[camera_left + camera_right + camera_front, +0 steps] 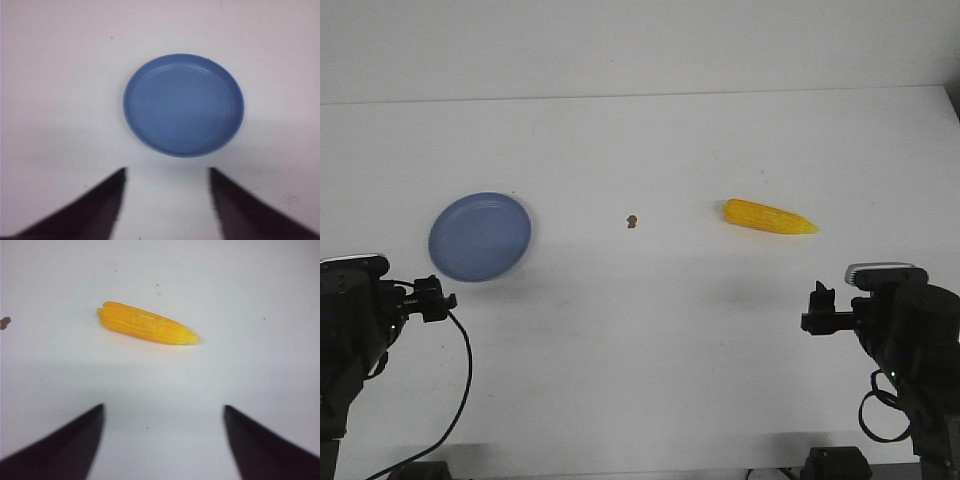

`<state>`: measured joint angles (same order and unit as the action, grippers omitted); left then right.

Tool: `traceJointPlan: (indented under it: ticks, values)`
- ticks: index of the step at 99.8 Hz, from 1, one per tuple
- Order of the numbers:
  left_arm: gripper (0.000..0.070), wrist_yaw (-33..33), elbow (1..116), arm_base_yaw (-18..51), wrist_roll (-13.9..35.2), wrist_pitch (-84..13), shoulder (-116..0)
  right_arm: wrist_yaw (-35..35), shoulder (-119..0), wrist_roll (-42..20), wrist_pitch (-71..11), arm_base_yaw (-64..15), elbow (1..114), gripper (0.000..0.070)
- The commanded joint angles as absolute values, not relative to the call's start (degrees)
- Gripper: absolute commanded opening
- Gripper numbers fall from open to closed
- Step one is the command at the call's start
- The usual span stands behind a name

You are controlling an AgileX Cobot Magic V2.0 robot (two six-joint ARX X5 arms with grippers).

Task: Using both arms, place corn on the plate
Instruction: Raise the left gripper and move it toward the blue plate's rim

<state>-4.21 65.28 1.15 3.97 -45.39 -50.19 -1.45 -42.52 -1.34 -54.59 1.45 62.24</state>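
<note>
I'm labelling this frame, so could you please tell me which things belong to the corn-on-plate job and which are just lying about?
Part of the job:
- corn
- plate, empty
- left gripper, open
- right gripper, open

Just lying about:
- small brown speck between plate and corn
- white table

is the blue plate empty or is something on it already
Empty. The plate shows only bare blue surface in the left wrist view, and the corn lies on the table, far to its right.

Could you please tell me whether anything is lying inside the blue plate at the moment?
Nothing: the plate shows only its bare blue surface. The corn lies apart on the table. What is beneath the plate is hidden.
</note>
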Motion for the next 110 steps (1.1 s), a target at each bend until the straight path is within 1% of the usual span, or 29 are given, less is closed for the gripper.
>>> traceJointPlan:
  ticks: [1, 25, 43, 58, 67, 89, 110]
  values:
    - [0.0475, -4.29, 66.35, 1.08, 3.99, -44.91, -50.5, -1.48, -42.74, -2.2, -54.22, 1.48, 63.11, 0.0608]
    - [0.0475, -4.27, 66.35, 1.08, 4.12, -43.9, -51.09, -1.48, -42.74, -2.2, -54.15, 1.48, 63.11, 0.0608]
    - [0.0474, -4.27, 66.39, 0.71, 5.39, -42.35, -55.46, -1.48, -42.74, -2.2, -54.04, 1.48, 63.11, 0.0608]
    - [0.0474, -3.79, 66.57, -1.19, 6.26, -38.76, -61.76, -1.48, -42.74, -2.2, -54.06, 1.48, 63.11, 0.0608]
    - [0.0474, -1.87, 67.55, -3.31, 7.03, -36.8, -66.72, -1.48, -42.74, -2.17, -54.06, 1.48, 63.11, 0.0608]
    - [0.0474, 1.52, 73.03, -7.94, 7.22, -35.79, -80.51, -1.45, -42.76, -2.15, -54.04, 1.48, 63.11, 0.0608]
    - [0.0474, 1.58, 77.56, -11.11, 6.94, -33.56, -90.56, -1.48, -42.74, -2.15, -54.06, 1.48, 63.11, 0.0608]
